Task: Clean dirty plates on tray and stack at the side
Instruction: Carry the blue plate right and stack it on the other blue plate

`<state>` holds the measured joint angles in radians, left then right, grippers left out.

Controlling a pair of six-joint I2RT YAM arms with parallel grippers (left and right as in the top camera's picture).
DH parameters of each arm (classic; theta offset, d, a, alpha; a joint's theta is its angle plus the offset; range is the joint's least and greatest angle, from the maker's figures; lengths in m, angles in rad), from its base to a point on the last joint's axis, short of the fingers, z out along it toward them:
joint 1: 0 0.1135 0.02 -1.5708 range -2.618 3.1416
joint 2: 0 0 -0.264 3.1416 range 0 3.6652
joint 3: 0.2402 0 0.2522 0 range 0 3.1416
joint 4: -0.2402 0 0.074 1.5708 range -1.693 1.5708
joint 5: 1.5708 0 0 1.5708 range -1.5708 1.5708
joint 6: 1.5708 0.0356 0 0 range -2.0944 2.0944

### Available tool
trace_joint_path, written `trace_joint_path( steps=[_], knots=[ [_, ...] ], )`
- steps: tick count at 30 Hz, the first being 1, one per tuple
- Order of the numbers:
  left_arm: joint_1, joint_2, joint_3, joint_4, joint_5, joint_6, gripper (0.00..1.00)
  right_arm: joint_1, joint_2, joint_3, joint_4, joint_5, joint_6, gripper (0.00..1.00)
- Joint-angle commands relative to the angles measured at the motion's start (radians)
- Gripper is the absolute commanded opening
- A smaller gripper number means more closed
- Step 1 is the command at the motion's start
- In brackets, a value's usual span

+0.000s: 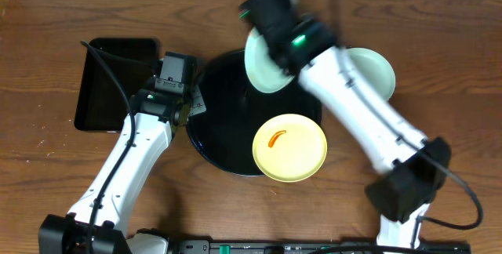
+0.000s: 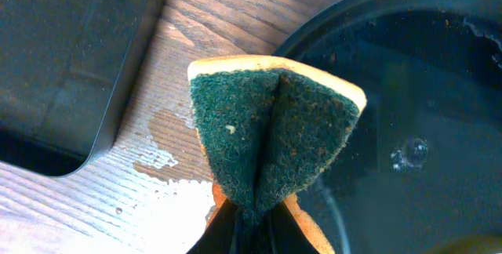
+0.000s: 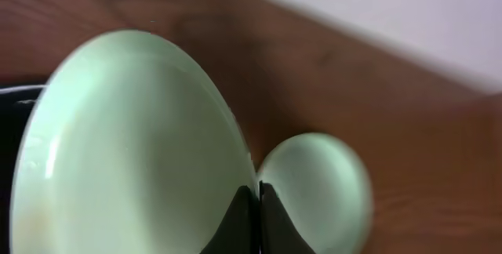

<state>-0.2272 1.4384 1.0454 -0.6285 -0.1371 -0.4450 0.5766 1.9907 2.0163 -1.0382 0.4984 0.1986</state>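
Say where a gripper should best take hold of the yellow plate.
Pinch the yellow plate by its rim at the near-right edge, coming in from the table side: there it seems to overhang the tray rim, leaving finger room underneath.

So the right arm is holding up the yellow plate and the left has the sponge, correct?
No. The right jaws hold a mint plate, seen in the right wrist view. The yellow plate lies on the tray, smear unwiped. The left jaws do hold the sponge.

Right hand (image 1: 273, 34) blurred overhead; arm (image 1: 353, 105) hides pt of 2nd mint plate (image 1: 378, 70).
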Motion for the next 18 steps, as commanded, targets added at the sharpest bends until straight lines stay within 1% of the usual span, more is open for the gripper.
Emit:
trace_joint_path(
  steps=[1,3,4,8,12,18],
  knots=[
    [-0.001,0.006,-0.008,-0.004,-0.003,-0.002,0.08,-0.115,0.001,-0.002,-0.006,-0.399,0.029,0.01],
    [-0.001,0.006,-0.008,-0.004,-0.003,-0.003,0.09,-0.158,0.001,-0.002,-0.021,-0.483,-0.053,0.01],
    [-0.001,0.006,-0.008,-0.003,-0.003,-0.003,0.08,-0.175,0.001,-0.002,-0.032,-0.503,-0.066,0.01],
    [-0.001,0.006,-0.008,0.001,0.000,-0.007,0.08,-0.251,0.001,-0.002,-0.080,-0.594,0.008,0.01],
    [-0.001,0.006,-0.008,-0.004,0.003,-0.013,0.08,-0.348,0.001,-0.002,-0.112,-0.721,0.019,0.01],
    [-0.001,0.006,-0.008,-0.006,0.007,-0.013,0.08,-0.497,0.001,-0.012,-0.201,-0.713,0.026,0.01]
  ],
)
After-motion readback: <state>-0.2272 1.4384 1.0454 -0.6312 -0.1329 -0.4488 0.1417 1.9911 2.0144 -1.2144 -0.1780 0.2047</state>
